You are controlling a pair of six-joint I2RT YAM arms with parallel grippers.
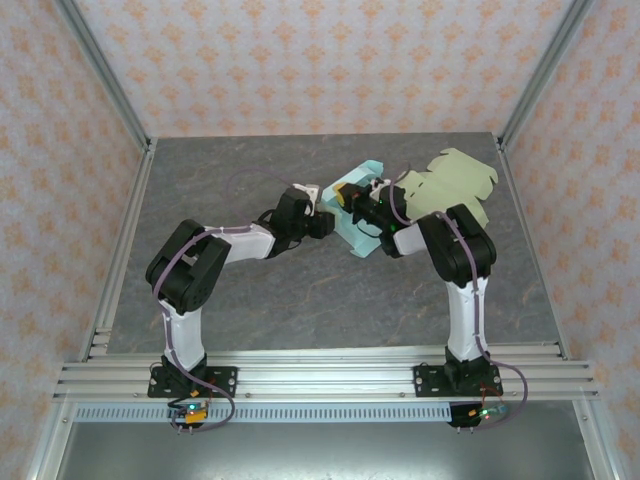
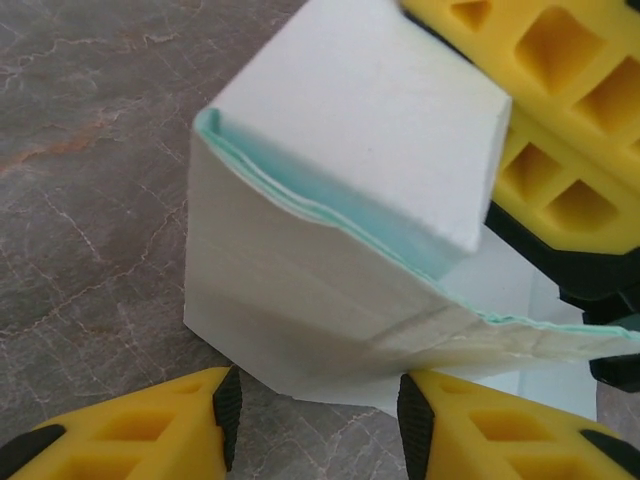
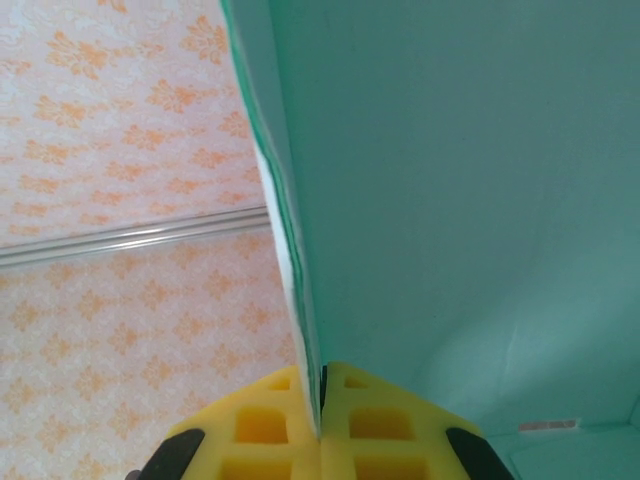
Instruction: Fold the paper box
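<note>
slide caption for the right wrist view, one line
Right gripper shut on the mint-green paper box, yellow jaws pinching a panel edge, floral wall behind.

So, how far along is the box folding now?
Done: the box has creased walls standing off the table. In hand: the right claw is shut on one teal panel; the left claw sits open at the box's lower edge. Left: the box is not yet closed up, and a second sheet lies flat.

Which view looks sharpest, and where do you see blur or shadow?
Top external: sharpest, evenly lit, only faint shadows on the table. Left wrist: paper box crisp, left fingers slightly soft at the frame edge. Right wrist: wallpaper behind the box mildly blurred.
</note>
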